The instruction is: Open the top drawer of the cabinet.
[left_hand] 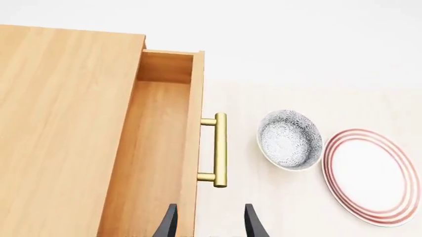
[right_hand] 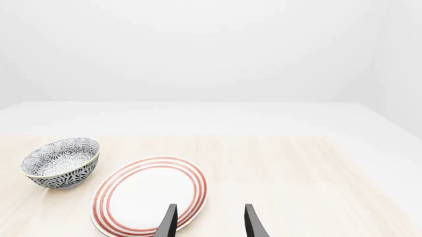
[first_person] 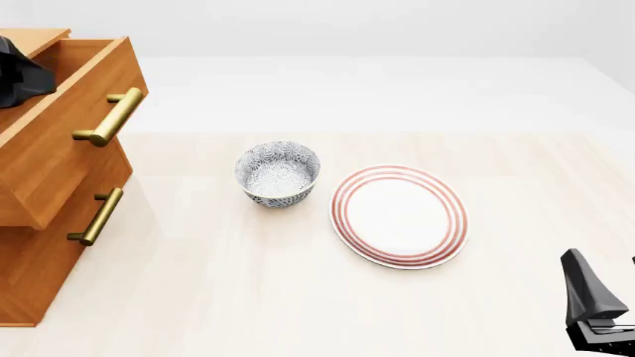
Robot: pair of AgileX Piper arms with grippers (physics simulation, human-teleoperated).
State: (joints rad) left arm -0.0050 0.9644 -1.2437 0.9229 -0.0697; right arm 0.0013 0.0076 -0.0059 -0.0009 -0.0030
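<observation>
The orange-brown cabinet (first_person: 40, 256) stands at the table's left edge. Its top drawer (first_person: 70, 149) is pulled out and its inside (left_hand: 155, 148) is empty. The drawer's brass bar handle (first_person: 109, 117) also shows in the left wrist view (left_hand: 221, 150). My left gripper (left_hand: 211, 224) is open and empty; it hovers above the drawer's front, touching nothing. In the front view it (first_person: 22, 74) is a dark shape over the drawer, partly cut off. My right gripper (first_person: 605, 294) is open and empty at the near right, far from the cabinet; its fingertips (right_hand: 168, 222) show in the right wrist view.
A patterned grey bowl (first_person: 278, 172) stands mid-table, right of the cabinet. A white plate with red rings (first_person: 399, 216) lies beside it. The second drawer's handle (first_person: 100, 217) sits below the open drawer. Bowl (right_hand: 61, 162) and plate (right_hand: 150, 195) lie ahead of the right gripper.
</observation>
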